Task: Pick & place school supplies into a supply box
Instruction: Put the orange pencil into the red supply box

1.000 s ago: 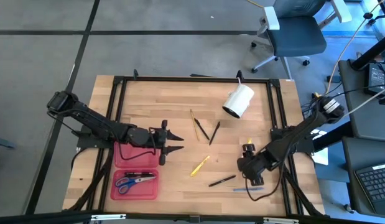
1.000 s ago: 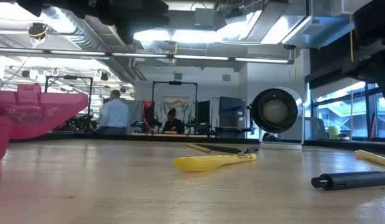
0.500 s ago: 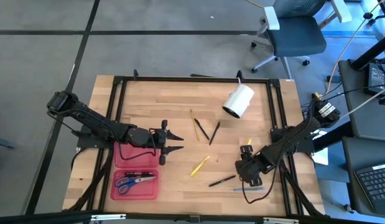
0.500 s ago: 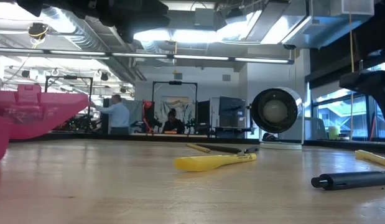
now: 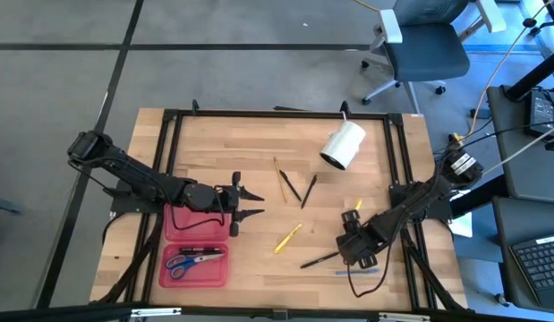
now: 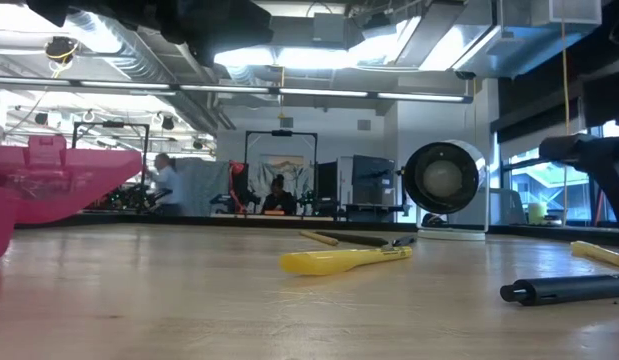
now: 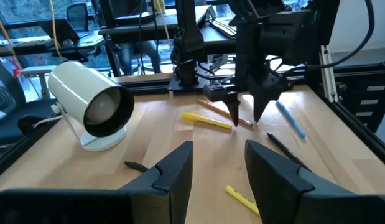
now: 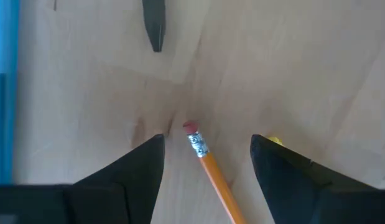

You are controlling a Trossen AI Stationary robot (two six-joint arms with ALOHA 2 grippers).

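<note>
The red supply box (image 5: 195, 243) lies open near the table's left edge, with blue-handled scissors (image 5: 193, 262) and black pens (image 5: 201, 249) in its near half. My left gripper (image 5: 257, 205) hovers open just right of the box's far half. My right gripper (image 7: 245, 109) points down, open, over an orange pencil (image 8: 208, 163); its fingers stand on either side of the pink eraser end (image 8: 190, 127) without touching. Nearby on the table lie a yellow highlighter (image 5: 288, 238), a black pen (image 5: 319, 260) and a blue pen (image 5: 357, 271).
A white lamp stands on its base near the far right. A pencil (image 5: 281, 178) and two black pens (image 5: 308, 190) lie mid-table, and a short yellow piece (image 5: 358, 206) lies right of them. A black frame (image 5: 259, 114) borders the table. People stand in the room beyond.
My right gripper has come down toward the table and shifted slightly toward the table's left, over the orange pencil. In the low view its arm has dropped into sight at the right edge. The left arm has kept still.
</note>
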